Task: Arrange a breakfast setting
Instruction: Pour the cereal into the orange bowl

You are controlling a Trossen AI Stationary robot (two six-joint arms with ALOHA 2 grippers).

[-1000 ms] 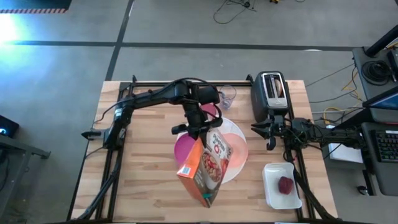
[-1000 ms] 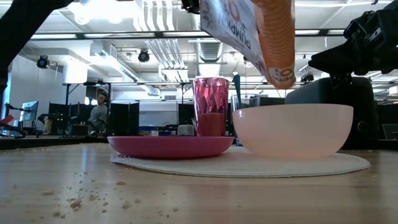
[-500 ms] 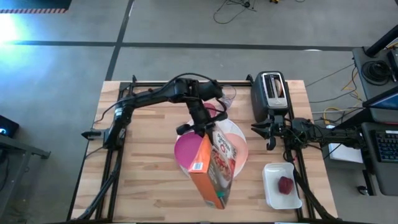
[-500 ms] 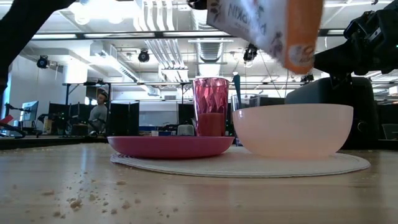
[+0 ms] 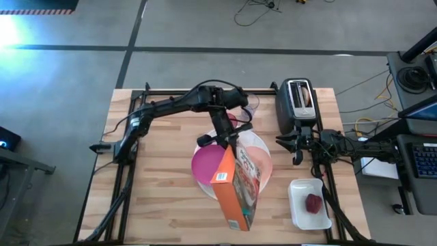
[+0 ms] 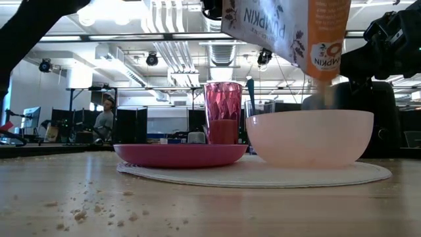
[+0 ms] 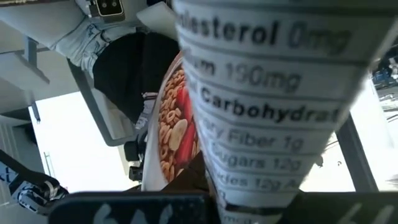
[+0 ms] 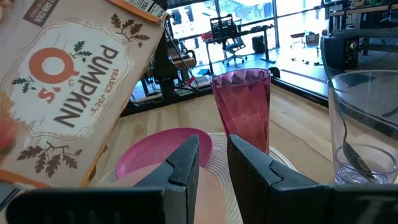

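My left gripper point(image 5: 224, 141) is shut on an orange cereal box point(image 5: 235, 188), which hangs tilted over the peach-orange bowl point(image 6: 309, 138). A faint blur shows under the box's lowest corner point(image 6: 322, 76). The bowl and a magenta plate point(image 5: 205, 164) sit on the large white plate point(image 6: 197, 174), with the pink cup point(image 8: 241, 106) just behind them. A dark red fruit point(image 5: 313, 203) lies in a white tray at the near right. My right gripper point(image 8: 213, 165) waits at the table's right side, its fingers slightly apart with nothing between them. My left gripper holds the cereal box by its far, upper end point(image 5: 231, 152), coming from the table's far side and slanting down. The box fills the wrist view and hides the place of contact. It hangs clear of the table, its free end point(image 6: 322, 59) lowest, above the bowl.
A dark toaster point(image 5: 295, 102) stands at the far right. A clear glass point(image 8: 367, 137) stands beside the pink cup. Crumbs lie on the wood near the front edge point(image 6: 79, 214). A person point(image 6: 104, 122) sits in the room beyond the table.
My left gripper has shifted a little toward the table's right edge and rolled. The cereal box has turned with it: its free end has swung rightward over the bowl, and its front face now shows more fully in the low view than before.
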